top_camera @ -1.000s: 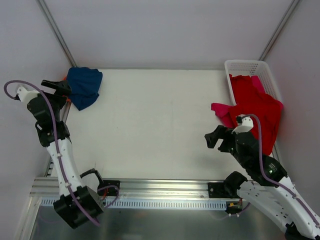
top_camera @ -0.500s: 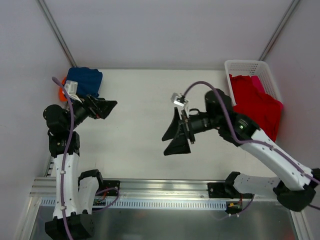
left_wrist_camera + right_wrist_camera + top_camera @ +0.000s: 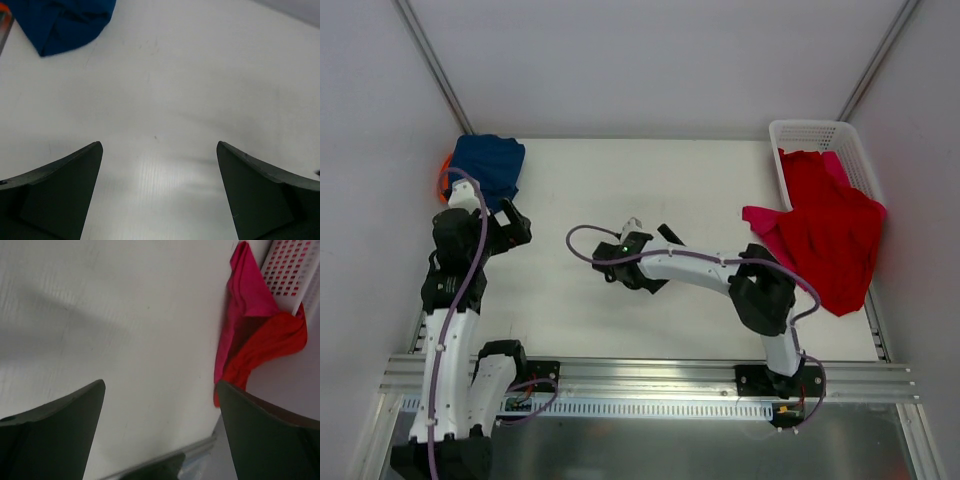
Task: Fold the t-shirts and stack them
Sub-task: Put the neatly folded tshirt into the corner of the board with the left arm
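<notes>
The left gripper is spread wide and holds nothing; bare white table shows between its fingers and runs on ahead of them with open room. Further ahead and off to its left lies the navy shirt, bunched in the table's far left corner, well apart from the fingers. A sliver of the orange shirt pokes out past the navy one at the table's left edge, close to the side wall. The right gripper is also spread wide and empty, low over the middle of the table, with clear surface on both sides of it. Ahead and to its right, well apart, the pink shirt spills onto the table, with the red shirt lying against it. Both hang over the near rim of the white basket, which stands in the far right corner against the wall. The red cloth reaches toward the table's right edge.
</notes>
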